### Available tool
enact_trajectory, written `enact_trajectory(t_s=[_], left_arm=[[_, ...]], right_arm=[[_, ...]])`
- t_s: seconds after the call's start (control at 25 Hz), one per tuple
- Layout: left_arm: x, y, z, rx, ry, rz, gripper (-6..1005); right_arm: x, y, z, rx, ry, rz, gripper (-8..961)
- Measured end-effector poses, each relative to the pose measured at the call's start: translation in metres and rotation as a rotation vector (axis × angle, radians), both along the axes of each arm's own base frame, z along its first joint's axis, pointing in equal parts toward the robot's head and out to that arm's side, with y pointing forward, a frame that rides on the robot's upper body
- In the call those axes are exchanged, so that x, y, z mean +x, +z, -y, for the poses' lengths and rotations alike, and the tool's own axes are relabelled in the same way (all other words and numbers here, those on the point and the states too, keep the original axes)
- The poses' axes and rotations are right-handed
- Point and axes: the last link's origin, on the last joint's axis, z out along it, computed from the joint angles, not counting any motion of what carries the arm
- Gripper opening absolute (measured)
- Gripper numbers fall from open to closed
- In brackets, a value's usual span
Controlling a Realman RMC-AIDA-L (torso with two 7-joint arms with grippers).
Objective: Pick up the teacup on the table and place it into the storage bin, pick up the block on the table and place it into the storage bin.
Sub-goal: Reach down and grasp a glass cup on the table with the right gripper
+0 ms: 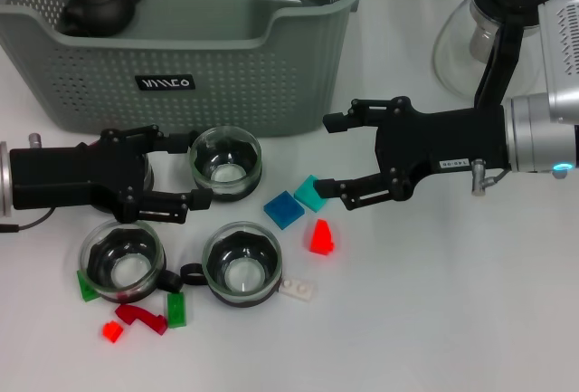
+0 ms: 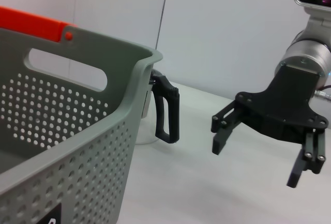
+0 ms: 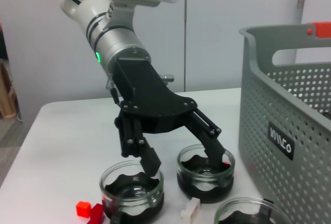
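Glass, smooth and thin-walled, forms the teacup (image 1: 226, 164) on the bench (image 1: 434, 320) just before the storage bin (image 1: 181, 66); we judge it light, slippery, breakable, best taken across its rim. Left pincer (image 1: 192, 171) stands open at it. Right pincer (image 1: 333, 155) hangs open above rigid plastic blocks (image 1: 296, 202).

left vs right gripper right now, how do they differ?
The left gripper hovers in front of the storage bin, fingers above the teacups but with none between them. The right gripper has nothing between its fingers; the teal block and blue block lie near its lower fingertip. Left reaches in from the robot's left, right from its right. Both are black and open.
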Motion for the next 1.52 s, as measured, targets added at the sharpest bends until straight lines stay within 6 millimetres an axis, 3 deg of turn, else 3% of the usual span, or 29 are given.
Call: enact_trajectory(t_s=[0.68,1.52], left_arm=[[0.001,0.000,0.000,-0.002,-0.008,0.003,934],[-0.003,0.007,0.013,-0.022,-0.017,0.007,934]], right_arm=[[-0.002,0.000,-0.004,0.022,-0.003,-0.001,916],[-0.004,0.007,0.006,-0.023,0.050,-0.028,915]])
